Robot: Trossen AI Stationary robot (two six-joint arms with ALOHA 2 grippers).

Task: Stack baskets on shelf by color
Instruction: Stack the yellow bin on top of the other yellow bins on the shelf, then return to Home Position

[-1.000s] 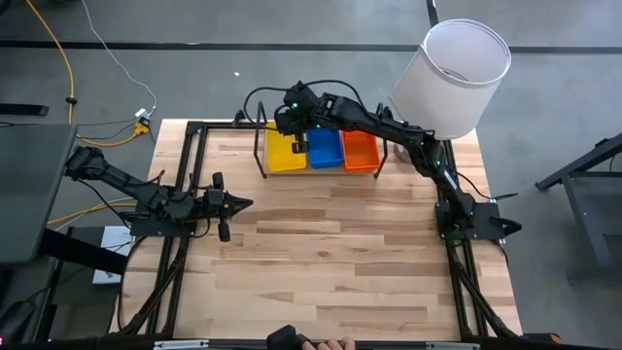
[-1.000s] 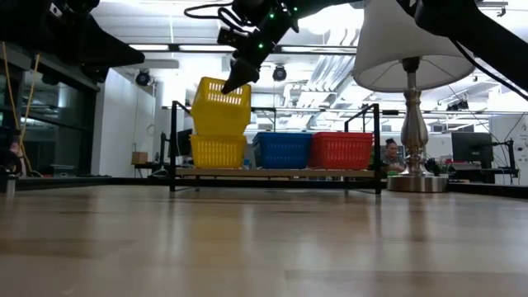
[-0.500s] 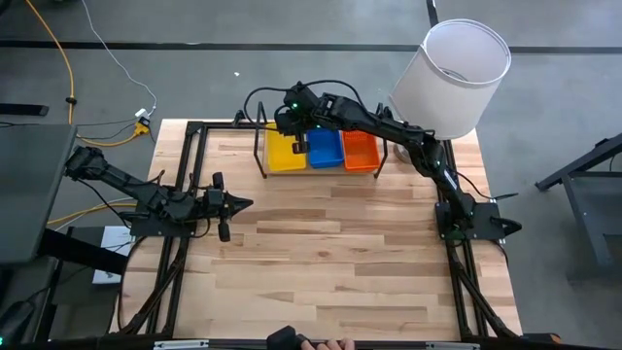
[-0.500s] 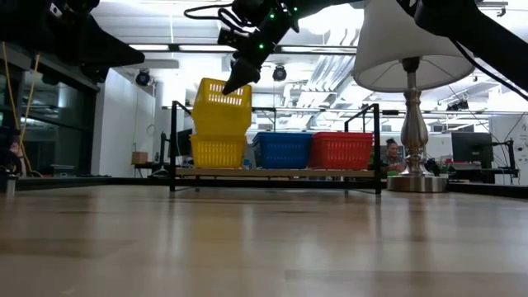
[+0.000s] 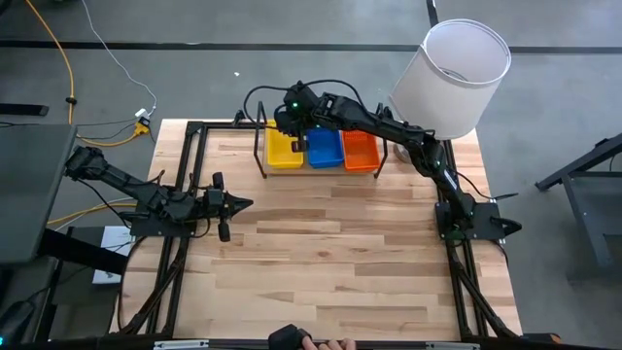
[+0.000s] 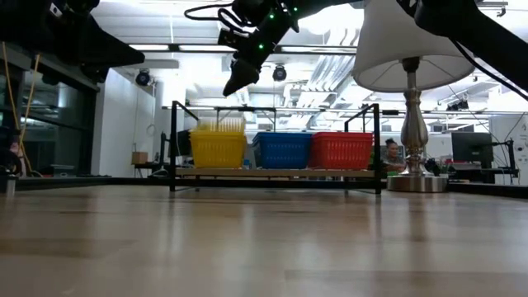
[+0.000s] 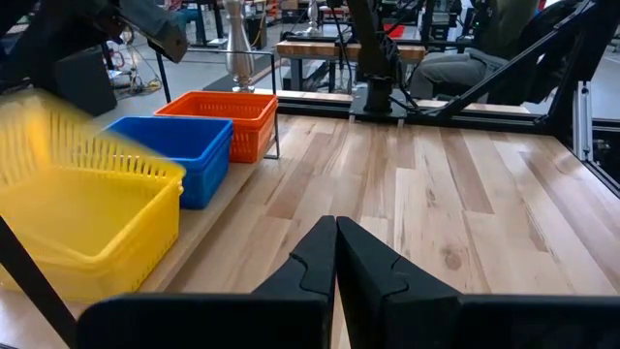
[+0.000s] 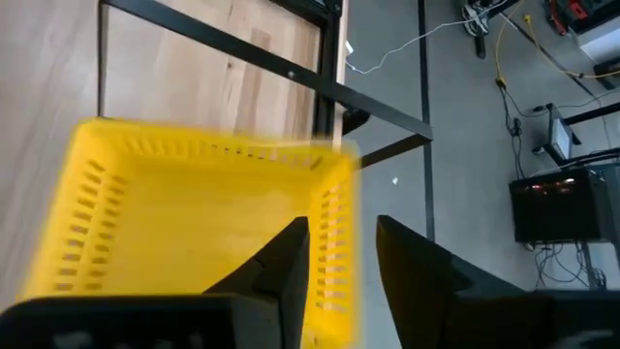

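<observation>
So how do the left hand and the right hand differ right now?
The left hand is shut, empty, raised over the table's left side; the right hand is open, raised above the yellow basket on the shelf. The left points across the table, the right points down. Both are dark and two-fingered.

The table [image 5: 330, 243] is pale wood in butcher-block strips, smooth with a soft sheen that mirrors light in the low view. The yellow basket [image 7: 77, 208], blue basket [image 7: 179, 145] and red basket [image 7: 228, 111] are slotted plastic mesh with a slight gloss. They sit on a shelf [image 6: 276, 172] of light wood held in thin black metal wire. The right gripper [image 8: 339, 257] and left gripper [image 7: 335, 252] have matt black fingers. The lamp [image 6: 412, 107] has a white matt shade and a shiny metal stem.
</observation>
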